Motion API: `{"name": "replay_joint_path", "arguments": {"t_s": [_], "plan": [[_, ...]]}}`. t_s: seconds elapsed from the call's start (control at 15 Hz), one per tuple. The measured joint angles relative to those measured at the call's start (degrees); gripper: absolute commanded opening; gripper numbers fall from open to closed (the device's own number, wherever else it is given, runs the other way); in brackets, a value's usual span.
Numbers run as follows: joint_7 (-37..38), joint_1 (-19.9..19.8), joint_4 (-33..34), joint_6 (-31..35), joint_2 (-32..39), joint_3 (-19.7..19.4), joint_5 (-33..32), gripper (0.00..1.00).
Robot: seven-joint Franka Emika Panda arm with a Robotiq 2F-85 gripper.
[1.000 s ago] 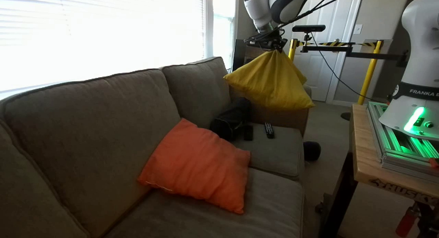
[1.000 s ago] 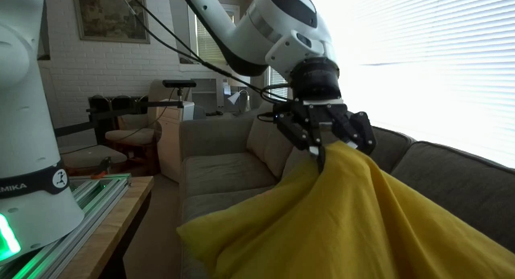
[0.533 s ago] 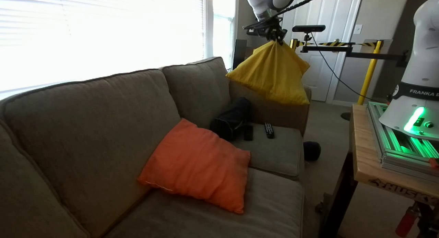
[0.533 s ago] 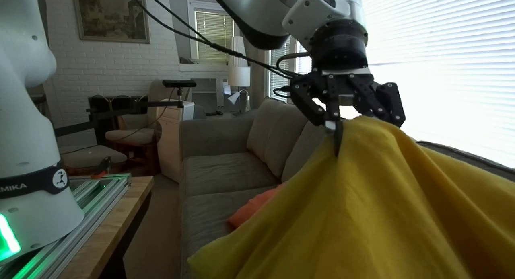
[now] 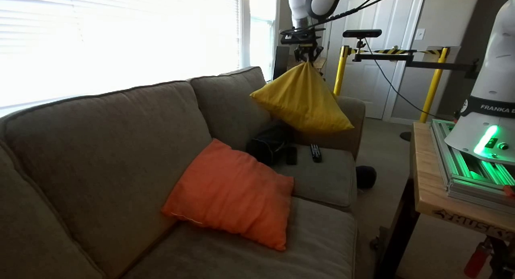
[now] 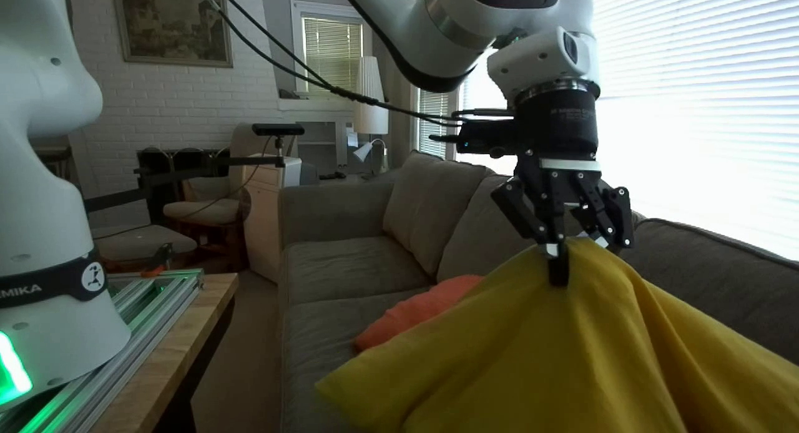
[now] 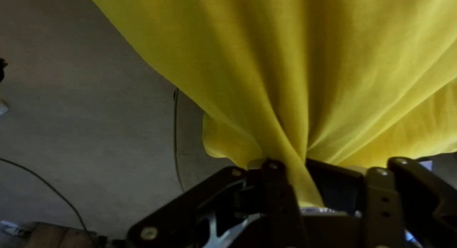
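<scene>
The yellow cushion (image 5: 303, 100) hangs directly below the end effector (image 5: 307, 58), which is clamped on the cushion's gathered top, and it widens downward. In an exterior view its lower edge partly covers the dark bundle (image 5: 268, 145); whether they touch, I cannot tell.

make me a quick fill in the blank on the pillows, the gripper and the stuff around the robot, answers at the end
1. The gripper pinches a pillow whose colour is ____.
2. The other pillow, lying on the couch, is coloured ____.
3. The light on the robot's base glows ____.
4. The brand name on the edge of the workbench is ____.

Missing words: yellow; orange; green; HUSKY.
</scene>
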Motion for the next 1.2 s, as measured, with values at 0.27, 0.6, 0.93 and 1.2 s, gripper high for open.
{"name": "replay_joint_path", "arguments": {"t_s": [0.27,0.6,0.93,1.2], "plan": [[-13.98,-3.32,0.44,6.57,0.35,0.42,13.63,0.01],[-18.82,-3.78,0.97,7.28,1.35,-0.07,18.51,0.01],[-16.55,-3.05,0.36,8.42,2.75,-0.99,18.47,0.01],[-9.52,-3.03,0.69,12.29,4.39,-3.93,18.57,0.01]]}}
